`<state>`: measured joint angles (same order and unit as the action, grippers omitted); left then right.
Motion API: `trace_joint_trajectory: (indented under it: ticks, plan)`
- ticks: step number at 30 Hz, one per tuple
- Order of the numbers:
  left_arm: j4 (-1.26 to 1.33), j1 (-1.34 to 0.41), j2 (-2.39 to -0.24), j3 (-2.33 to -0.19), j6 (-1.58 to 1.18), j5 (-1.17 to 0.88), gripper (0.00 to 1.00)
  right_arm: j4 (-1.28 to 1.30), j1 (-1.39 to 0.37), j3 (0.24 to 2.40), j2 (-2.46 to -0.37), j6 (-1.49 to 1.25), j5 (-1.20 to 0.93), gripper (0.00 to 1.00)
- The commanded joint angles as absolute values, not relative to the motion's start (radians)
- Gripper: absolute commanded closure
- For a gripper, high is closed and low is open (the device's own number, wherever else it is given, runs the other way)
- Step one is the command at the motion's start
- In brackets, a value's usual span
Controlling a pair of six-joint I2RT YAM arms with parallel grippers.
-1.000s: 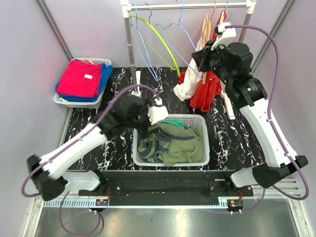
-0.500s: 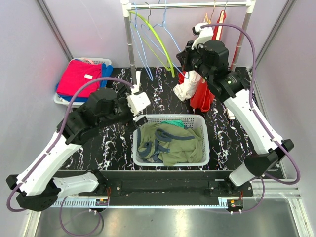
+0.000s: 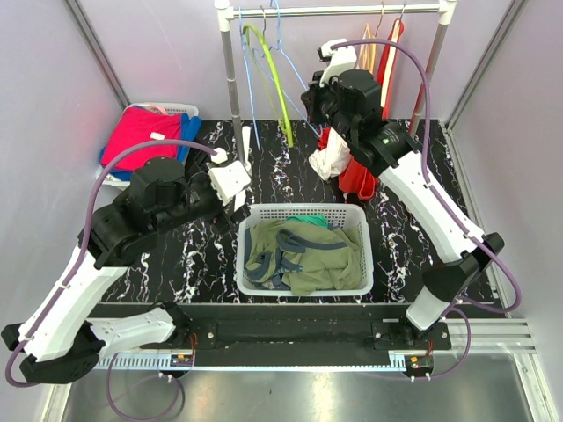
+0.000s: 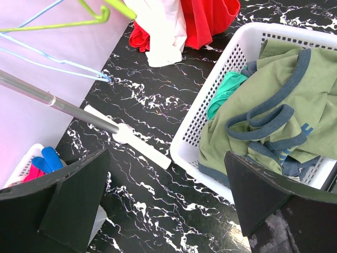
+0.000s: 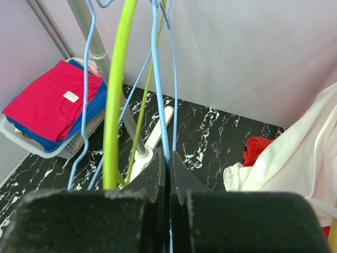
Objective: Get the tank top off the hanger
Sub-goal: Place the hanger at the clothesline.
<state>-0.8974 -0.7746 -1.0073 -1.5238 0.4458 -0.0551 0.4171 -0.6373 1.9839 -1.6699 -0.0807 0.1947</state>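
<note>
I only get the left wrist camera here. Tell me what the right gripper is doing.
Observer: The right gripper is shut on a light blue wire hanger, up near the back wall.
Operator: Say whether that hanger carries anything.
Observer: It is bare. It hangs on the metal clothes rail, next to a bare lime-green plastic hanger.
Operator: Report what else is on the rail.
Observer: A red garment and a white garment hang from its right end and reach down to the tabletop.
</note>
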Motion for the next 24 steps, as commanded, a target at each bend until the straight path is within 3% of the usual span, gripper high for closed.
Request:
trace_joint_trajectory:
  ticks: [1,7,9,10,14,24]
  plan:
    - [-0.887,-0.767,-0.992,-1.551,0.436,-0.074,0.01,0.390,-0.652,2.016,-1.655,-0.041,0.253,1.00]
    - [-0.887,-0.765,-1.002,-1.557,0.442,-0.077,0.01,0.388,-0.655,1.950,-1.625,-0.046,0.264,0.97]
    - [-0.887,-0.764,-1.005,-1.562,0.442,-0.077,0.01,0.385,-0.657,1.922,-1.611,-0.044,0.261,0.89]
    - [-0.885,-0.764,-1.006,-1.563,0.445,-0.075,0.01,0.390,-0.657,1.914,-1.605,-0.048,0.256,0.76]
    - [-0.887,-0.764,-1.011,-1.566,0.445,-0.077,0.01,0.419,-0.658,1.888,-1.580,-0.052,0.256,0.50]
    - [-0.887,-0.758,-1.014,-1.560,0.442,-0.095,0.01,0.446,-0.614,1.871,-1.460,-0.006,0.393,0.36]
